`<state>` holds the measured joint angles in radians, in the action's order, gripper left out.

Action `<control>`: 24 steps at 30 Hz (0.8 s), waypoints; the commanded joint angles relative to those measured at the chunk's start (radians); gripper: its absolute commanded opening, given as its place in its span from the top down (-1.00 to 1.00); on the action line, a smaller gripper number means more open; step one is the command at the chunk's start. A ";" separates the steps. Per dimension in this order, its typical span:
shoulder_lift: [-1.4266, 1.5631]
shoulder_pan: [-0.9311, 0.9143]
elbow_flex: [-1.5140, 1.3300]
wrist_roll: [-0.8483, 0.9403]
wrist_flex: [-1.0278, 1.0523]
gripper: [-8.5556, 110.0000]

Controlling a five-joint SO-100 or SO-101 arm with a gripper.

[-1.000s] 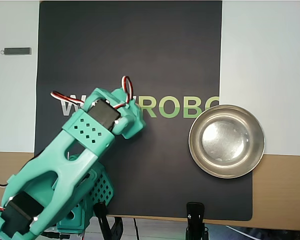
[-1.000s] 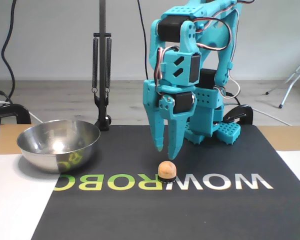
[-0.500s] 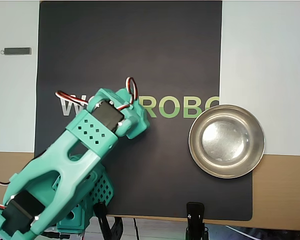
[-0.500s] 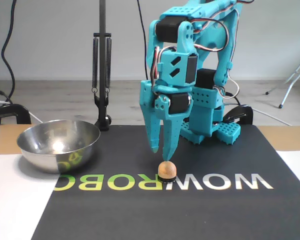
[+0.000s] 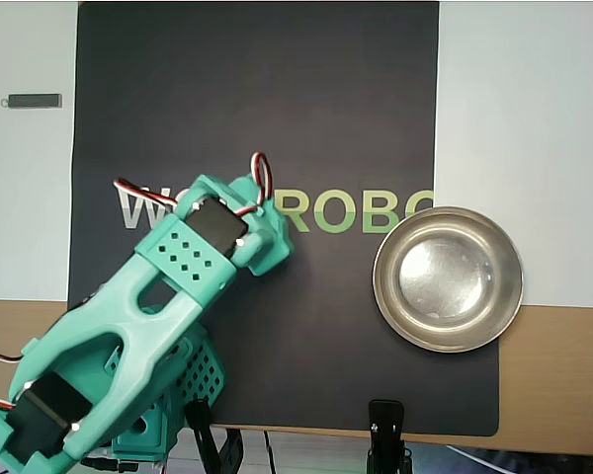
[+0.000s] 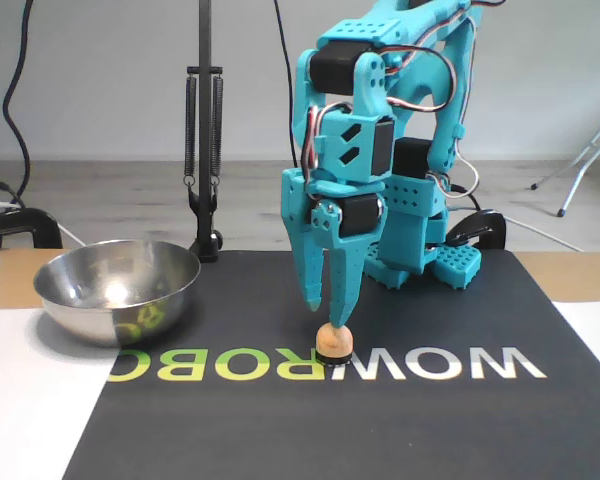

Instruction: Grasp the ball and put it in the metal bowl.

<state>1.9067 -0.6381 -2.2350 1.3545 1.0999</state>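
In the fixed view, the shiny round metal bowl sits at the left, straddling the mat's edge. Well to its right, the small pale orange-tan ball rests on the black printed mat. The turquoise gripper points down, fingertips slightly parted, one tip at the ball's top.

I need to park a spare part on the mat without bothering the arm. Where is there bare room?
Free: the dark mat above its printed lettering, and the strip between the lettering and the mat's lower edge, left of the metal bowl. Crowded: around the claw over the ball, and the overhead view's lower left, where the arm sits.
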 commanded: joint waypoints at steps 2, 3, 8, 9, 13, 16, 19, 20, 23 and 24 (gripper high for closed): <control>0.006 0.011 -0.003 0.006 0.005 0.07; 0.006 0.011 -0.003 0.006 0.005 0.07; 0.003 0.011 -0.003 0.006 0.003 0.07; 0.003 0.011 -0.003 0.006 0.005 0.07; 0.003 0.011 -0.003 0.006 0.005 0.07; 0.003 0.011 -0.003 0.006 0.005 -0.03; 0.003 0.011 -0.003 0.006 0.005 -0.10; 0.002 0.011 -0.003 0.006 0.005 -0.10; 0.000 0.011 -0.003 0.006 0.005 -0.10; 0.000 0.011 -0.003 0.005 0.005 -0.10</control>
<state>1.9037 -0.6335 -2.2396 1.3545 1.0999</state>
